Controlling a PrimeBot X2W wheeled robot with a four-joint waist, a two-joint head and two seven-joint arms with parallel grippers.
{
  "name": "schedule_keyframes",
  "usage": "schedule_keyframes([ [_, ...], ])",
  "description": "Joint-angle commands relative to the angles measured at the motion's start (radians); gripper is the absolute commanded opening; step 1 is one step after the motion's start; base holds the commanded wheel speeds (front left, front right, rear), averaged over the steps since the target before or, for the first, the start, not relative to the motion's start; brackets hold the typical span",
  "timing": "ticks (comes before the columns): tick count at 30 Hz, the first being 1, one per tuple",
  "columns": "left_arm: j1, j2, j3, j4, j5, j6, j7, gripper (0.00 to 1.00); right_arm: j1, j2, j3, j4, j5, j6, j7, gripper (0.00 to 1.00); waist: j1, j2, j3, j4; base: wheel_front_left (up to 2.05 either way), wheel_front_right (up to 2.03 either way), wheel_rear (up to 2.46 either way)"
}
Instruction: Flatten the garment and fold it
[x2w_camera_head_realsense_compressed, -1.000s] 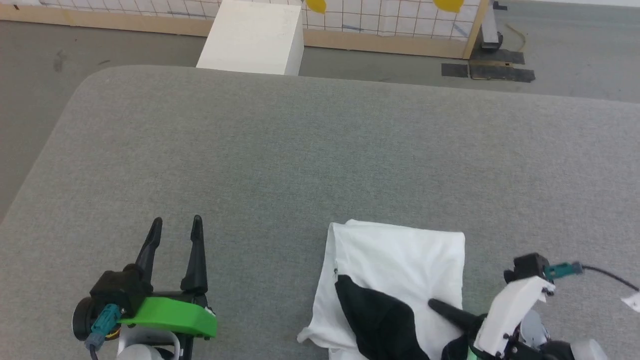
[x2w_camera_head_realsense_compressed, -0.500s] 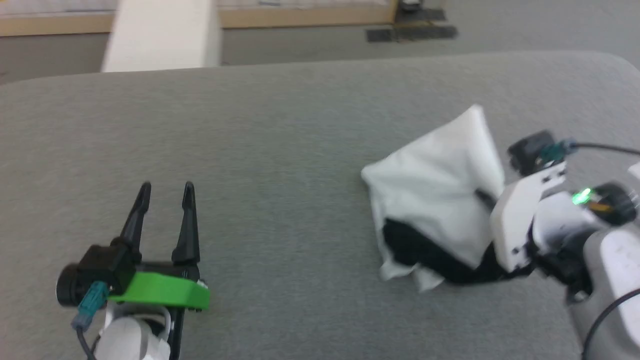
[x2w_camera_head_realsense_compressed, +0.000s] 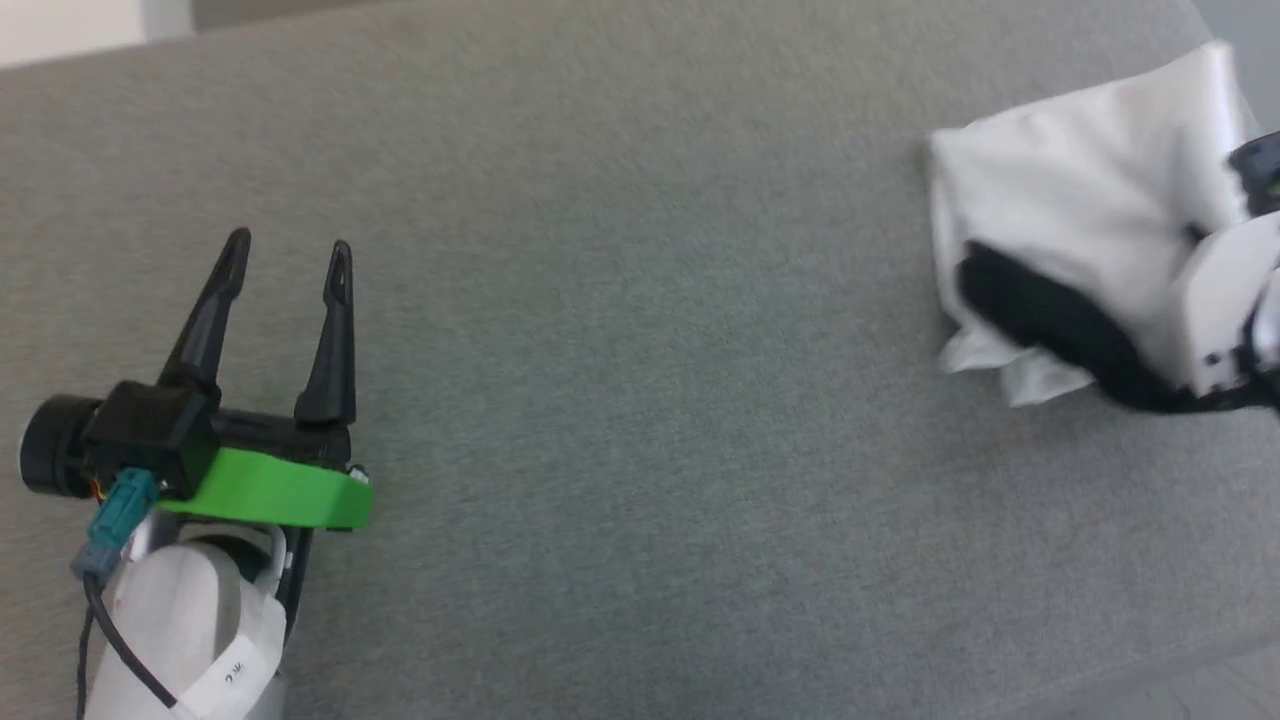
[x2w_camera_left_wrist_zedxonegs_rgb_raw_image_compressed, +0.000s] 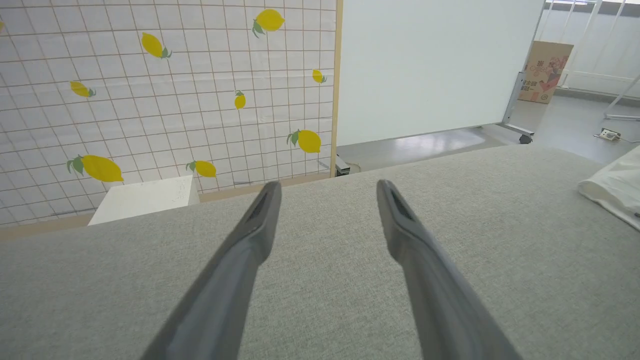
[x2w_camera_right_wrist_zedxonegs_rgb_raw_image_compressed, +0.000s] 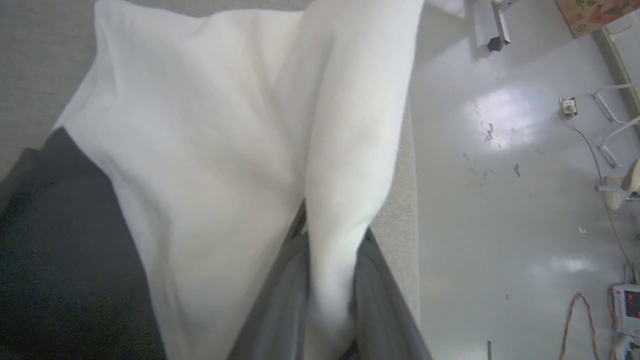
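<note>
A: Starting on the left: the left pincer (x2w_camera_head_realsense_compressed: 289, 241) hovers over the near-left of the grey fabric-topped counter (x2w_camera_head_realsense_compressed: 640, 420), its two fingers spread wide with nothing between them.

B: Idle, then. And a long stretch of counter between it and the work.

A: Yes. Over at the far right, the garment (x2w_camera_head_realsense_compressed: 1070, 190) is a folded white packet, with a black sleeve (x2w_camera_head_realsense_compressed: 1040, 310) poking out along its near side, close to the counter's right edge.

B: And the right pincer (x2w_camera_right_wrist_zedxonegs_rgb_raw_image_compressed: 334, 222)?

A: Clamped on a ridge of the white fabric. The wrist view shows cloth pinched between both fingers, and the floor (x2w_camera_right_wrist_zedxonegs_rgb_raw_image_compressed: 500, 150) just past the edge.

B: So I'd say the job in hand is setting that packet down on the right side. How to do it well?

A: My read is to lay it down where it is, fully on the counter, so nothing slides off. Lift it high enough that it clears the counter, because soft cotton bunches when it's dragged.

B: And the idle one?

A: It should stay clear and leave the placing to the right one. Then the right one lets go and leaves it folded.
</note>
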Motion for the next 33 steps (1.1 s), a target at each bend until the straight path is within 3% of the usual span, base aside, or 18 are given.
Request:
schedule_keyframes([
  [1, -0.022, 0.012, -0.004, -0.008, 0.004, -0.006, 0.006, 1.00, -0.030, -0.009, -0.019, 0.025, -0.026, -0.002, -0.023, 0.00, -0.0002, -0.0001, 0.100, -0.063, 0.00, 0.00, 0.00],
  [12, -0.040, 0.030, -0.012, -0.017, -0.008, 0.000, 0.016, 1.00, -0.161, -0.001, -0.179, 0.240, -0.221, -0.002, -0.178, 0.00, -0.0002, -0.0001, 0.125, 0.001, 0.00, 0.00, 0.00],
  [13, -0.039, 0.026, -0.015, -0.011, -0.010, 0.001, 0.011, 1.00, -0.165, 0.003, -0.193, 0.254, -0.240, -0.002, -0.187, 0.21, -0.0002, -0.0001, 0.118, 0.009, 0.00, 0.00, 0.00],
  [14, -0.038, 0.023, -0.017, -0.006, -0.012, 0.002, 0.007, 1.00, -0.166, 0.004, -0.202, 0.264, -0.256, -0.002, -0.193, 1.00, -0.0002, -0.0001, 0.111, 0.015, 0.00, 0.00, 0.00],
  [22, 0.000, -0.020, -0.030, 0.080, -0.036, 0.015, -0.046, 1.00, -0.114, 0.025, -0.284, 0.253, -0.292, -0.002, -0.337, 1.00, -0.0002, -0.0001, -0.019, 0.067, 0.00, 0.00, 0.00],
  [33, 0.092, -0.081, -0.035, 0.184, -0.064, 0.026, -0.082, 1.00, 0.158, 0.148, -0.240, -0.032, -0.062, -0.002, -0.567, 1.00, -0.0002, -0.0001, -0.220, 0.154, 0.00, 0.00, 0.00],
])
